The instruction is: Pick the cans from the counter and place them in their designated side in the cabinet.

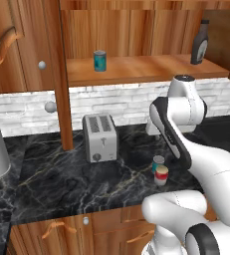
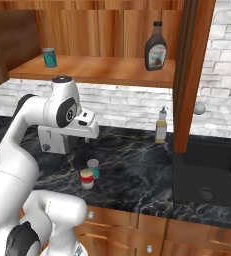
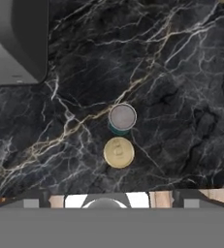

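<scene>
Cans first: my tool (image 2: 89,131) hangs above the table (image 1: 61,184) with its jaws spread wide and nothing between them, looking straight down on two tins standing upright and just beside each other near the front edge. The teal can (image 3: 121,117) sits behind the red-labelled can (image 3: 119,152), whose top looks golden from above. Another teal can (image 1: 100,61) already stands on the left of the cabinet shelf (image 1: 146,69), well apart from the dark bottle (image 2: 156,46) on the right. I judge this the approach to a pick; next I must descend squarely over one tin without nudging its neighbour. No writing is legible on any label.
</scene>
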